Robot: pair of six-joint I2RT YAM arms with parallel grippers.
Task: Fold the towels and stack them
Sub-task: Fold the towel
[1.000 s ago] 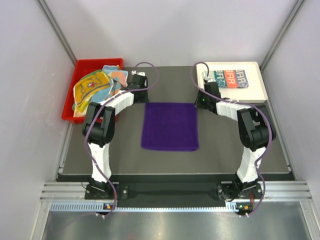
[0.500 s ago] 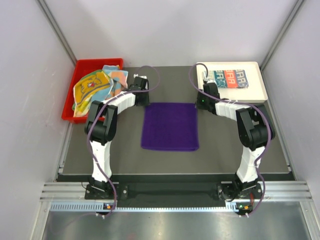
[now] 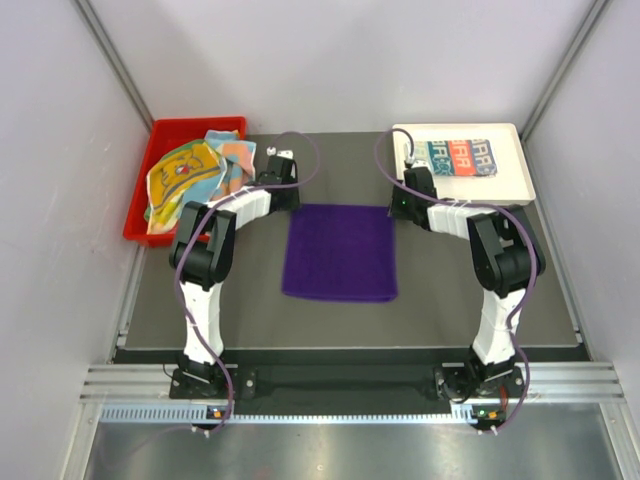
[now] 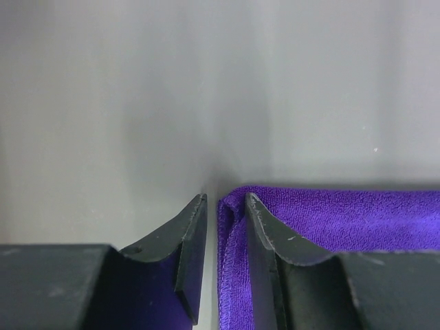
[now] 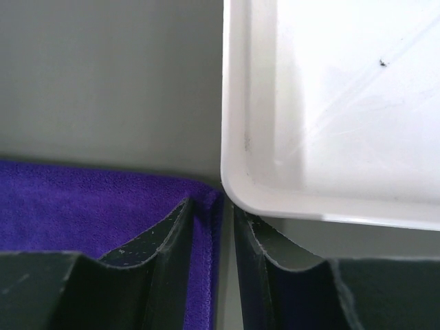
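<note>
The purple towel lies flat on the dark mat in the middle. My left gripper is at its far left corner. In the left wrist view the fingers stand a narrow gap apart astride the bunched corner hem, with a sliver of mat beside the cloth. My right gripper is at the far right corner, its fingers also narrowly apart over the towel's edge. A folded teal/orange lettered towel lies in the white tray. Yellow and multicoloured towels fill the red bin.
The white tray sits at the back right; its rounded corner is right above my right fingers. The red bin stands at the back left, close to the left arm. White walls close in on both sides.
Both grippers have shifted slightly inward and down onto the purple towel's far corners. The towel itself has not moved.
</note>
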